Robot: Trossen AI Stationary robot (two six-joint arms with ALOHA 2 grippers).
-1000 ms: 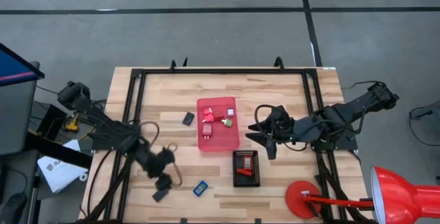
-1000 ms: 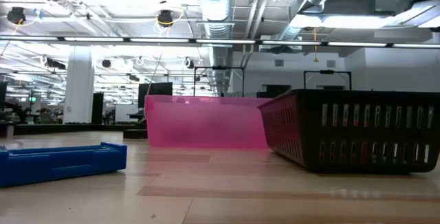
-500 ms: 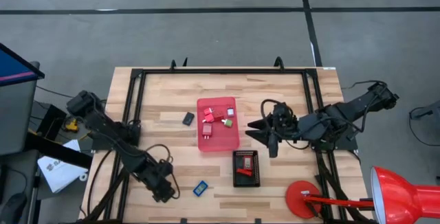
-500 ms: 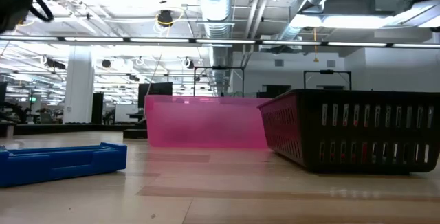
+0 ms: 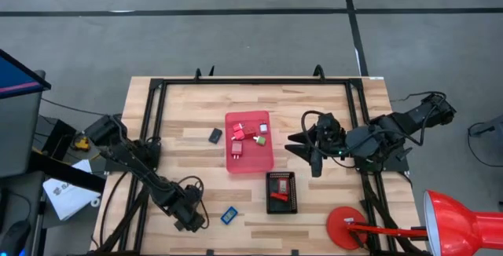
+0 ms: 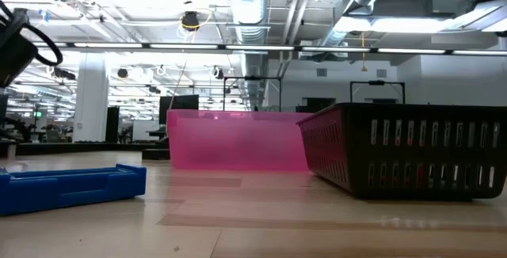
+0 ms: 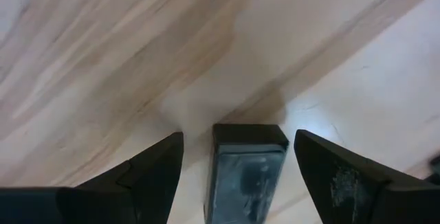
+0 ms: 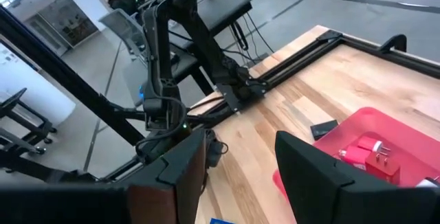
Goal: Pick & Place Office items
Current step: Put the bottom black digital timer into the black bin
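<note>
A small black office item (image 7: 247,169) lies flat on the wooden table near its front left. My left gripper (image 7: 238,136) points down over it, open, with one finger on either side and a gap to each; in the high view the gripper (image 5: 189,218) hides the item. A blue item (image 5: 229,215) lies just to its right. Another black item (image 5: 215,136) lies left of the pink tray (image 5: 263,164), which holds red pieces. My right gripper (image 5: 311,152) hangs open and empty above the table, right of the pink tray.
A black grid tray (image 5: 291,182) with red pieces stands in front of the pink tray. A red lamp (image 5: 464,224) with a round base (image 5: 346,228) stands at the front right. A black frame (image 5: 157,99) runs round the table.
My left gripper has gone down and toward the table's near edge, tipping until it points nearly straight down, and now stands over the black item that lay in front of it. It has stayed open. My right gripper has risen a little.
</note>
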